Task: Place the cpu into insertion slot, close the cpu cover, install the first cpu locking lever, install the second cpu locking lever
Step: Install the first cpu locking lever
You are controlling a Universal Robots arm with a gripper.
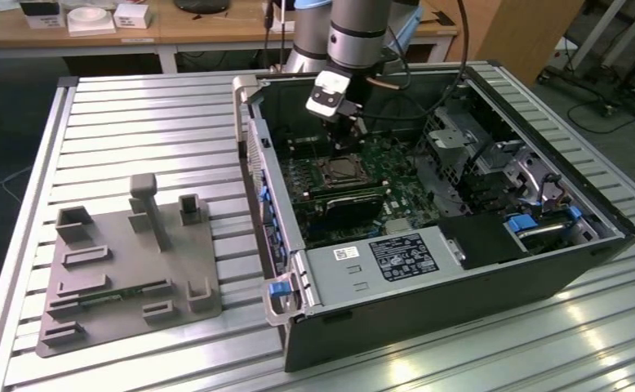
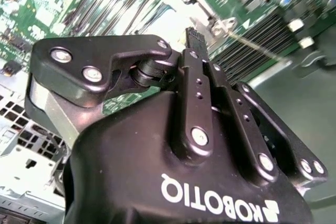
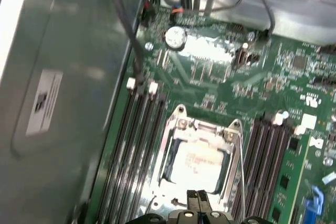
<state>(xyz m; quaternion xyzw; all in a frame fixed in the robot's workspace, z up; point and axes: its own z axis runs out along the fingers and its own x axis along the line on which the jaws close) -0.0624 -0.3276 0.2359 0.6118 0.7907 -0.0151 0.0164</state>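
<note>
My arm point(image 1: 358, 51) is a silver-grey tube ringed with dark joint bands, and a black cable point(image 1: 466, 57) loops down beside it. A white block point(image 1: 329, 93) sits at my wrist. My gripper point(image 2: 195, 36) is matte black, with a rounded housing and flat link bars pinned by round silver screws point(image 2: 199, 136). Small holes run along the finger bars, and white lettering crosses the body.

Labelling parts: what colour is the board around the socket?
Green; the board shows best in the first wrist view.

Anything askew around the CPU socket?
Nothing stands out. The silver-grey square cpu sits flat in the silvery-rimmed square insertion slot, the thin silvery cpu cover frame lies square over it, and the black end effector hangs at its edge.
</note>
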